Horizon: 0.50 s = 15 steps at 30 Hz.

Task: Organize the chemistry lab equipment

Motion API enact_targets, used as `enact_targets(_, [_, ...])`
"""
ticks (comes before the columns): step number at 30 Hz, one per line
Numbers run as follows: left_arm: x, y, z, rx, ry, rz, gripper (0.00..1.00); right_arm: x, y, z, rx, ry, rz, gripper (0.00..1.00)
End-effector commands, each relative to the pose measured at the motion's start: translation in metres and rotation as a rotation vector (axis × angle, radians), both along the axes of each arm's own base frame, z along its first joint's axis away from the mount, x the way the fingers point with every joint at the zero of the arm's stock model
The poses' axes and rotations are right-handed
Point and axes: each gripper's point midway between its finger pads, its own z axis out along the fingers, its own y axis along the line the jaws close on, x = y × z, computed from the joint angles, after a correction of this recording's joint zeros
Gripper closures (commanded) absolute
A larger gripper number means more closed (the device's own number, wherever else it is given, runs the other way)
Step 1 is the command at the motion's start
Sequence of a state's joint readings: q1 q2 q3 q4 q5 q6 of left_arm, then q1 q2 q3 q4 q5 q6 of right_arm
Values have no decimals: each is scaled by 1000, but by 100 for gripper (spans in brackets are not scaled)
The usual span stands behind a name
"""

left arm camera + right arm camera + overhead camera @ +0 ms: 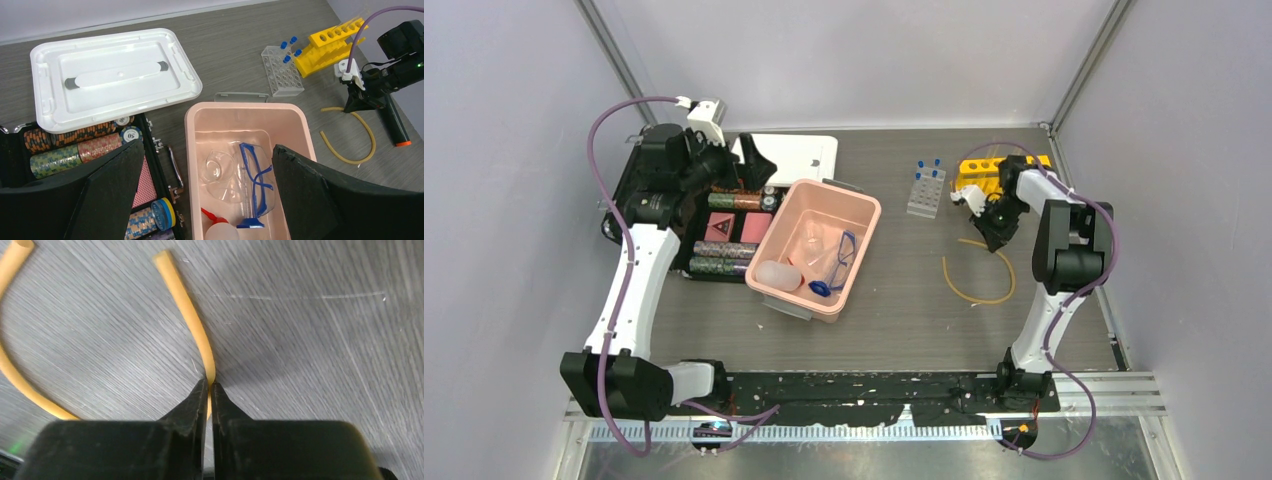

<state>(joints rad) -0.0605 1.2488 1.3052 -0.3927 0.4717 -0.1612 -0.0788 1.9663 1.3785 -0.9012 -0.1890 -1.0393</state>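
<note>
The right tool (210, 385) is clamping the yellow tubing (192, 320) just back from one cut end, low against the counter (325, 340). The left tool (208, 147) is hanging spread wide above the open chip case. The lift is probably best done slow and high, since the limp loop could be snagging the rack (989, 172). The right wrist view is showing the pinch. The top view is showing the whole loop lying right of the tub, and the left wrist view the glasses (255, 170) inside.
</note>
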Motion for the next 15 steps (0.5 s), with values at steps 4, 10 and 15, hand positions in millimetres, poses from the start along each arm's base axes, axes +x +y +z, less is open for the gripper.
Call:
enact_targets(4, [6, -2, 26, -23, -72, 3, 0, 1, 60, 64, 212, -5, -69, 95])
enact_targets(10, [2, 0, 17, -21, -58, 8, 0, -36, 112, 76, 237, 42, -91, 95])
enact_targets(15, [1, -1, 17, -24, -55, 4, 0, -55, 123, 44, 176, 85, -85, 95])
